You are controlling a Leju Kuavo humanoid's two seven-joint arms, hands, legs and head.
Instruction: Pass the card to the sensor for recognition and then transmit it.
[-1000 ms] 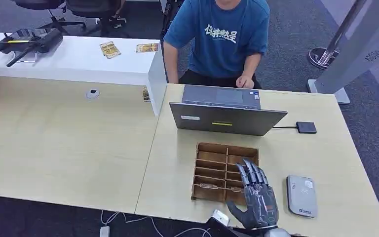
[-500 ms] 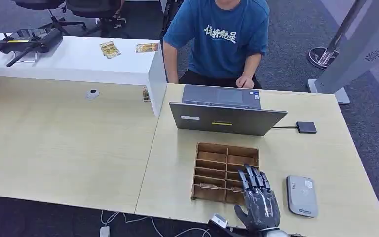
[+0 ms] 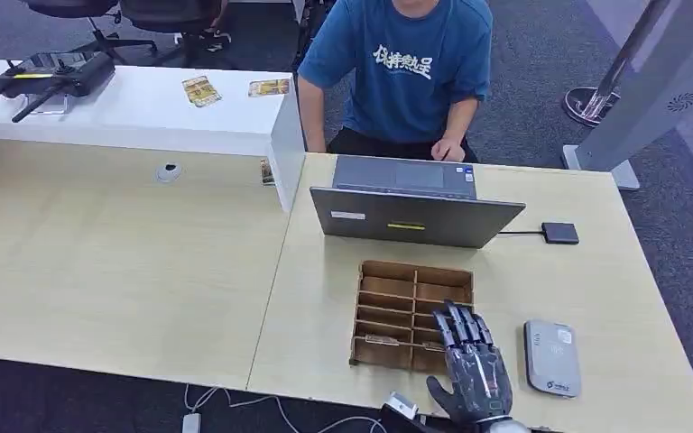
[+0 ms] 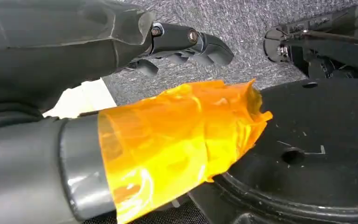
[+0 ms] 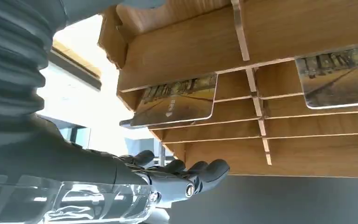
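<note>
Wooden desk (image 3: 550, 298): right hand (image 3: 474, 365), lower centre, has drawn back slightly over the card rack (image 3: 412, 314), released, empty; card not yet grasped.

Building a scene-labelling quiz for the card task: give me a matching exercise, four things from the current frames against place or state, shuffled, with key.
Things
1. brown wooden slotted card tray
2. grey rounded card sensor
3. grey open laptop
4. robot's right hand

Places or states
A. flat on the table, to the right of the tray, nothing on it
B. between the tray and the seated person
C. fingers extended over the tray's near right slots, holding nothing
D. holds cards in its nearest row of slots

Pairs: 1-D, 2-A, 3-B, 4-C
</note>
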